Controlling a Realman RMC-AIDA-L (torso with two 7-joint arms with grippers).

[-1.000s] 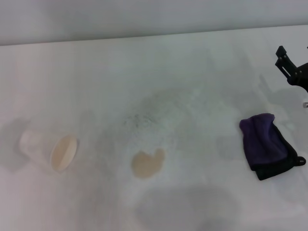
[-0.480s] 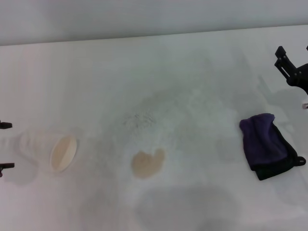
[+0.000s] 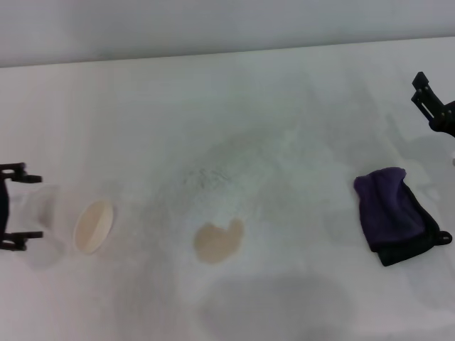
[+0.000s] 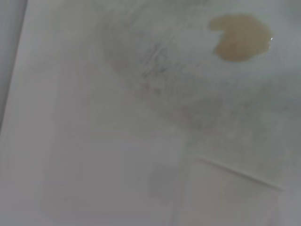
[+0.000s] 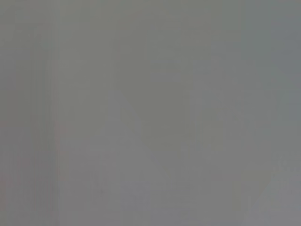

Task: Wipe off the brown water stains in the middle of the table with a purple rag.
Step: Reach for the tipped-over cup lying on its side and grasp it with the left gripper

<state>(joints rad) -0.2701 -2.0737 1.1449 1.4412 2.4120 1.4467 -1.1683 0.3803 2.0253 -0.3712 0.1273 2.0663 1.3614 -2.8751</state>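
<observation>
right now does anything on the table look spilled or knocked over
Yes. A white cup lies tipped on its side at the table's left, between the left claw's open fingers. A tan puddle, the brown water stains, sits mid-table, unwiped; the purple rag lies untouched at right.

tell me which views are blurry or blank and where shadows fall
Head view: soft overall, a broad grey shadow on the table below the brown water stains. Left wrist view: hazy, though the stains read clearly. Right wrist view: featureless grey, nothing discernible.

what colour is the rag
Deep purple with a black edge; the purple rag shows best in the head view.
</observation>
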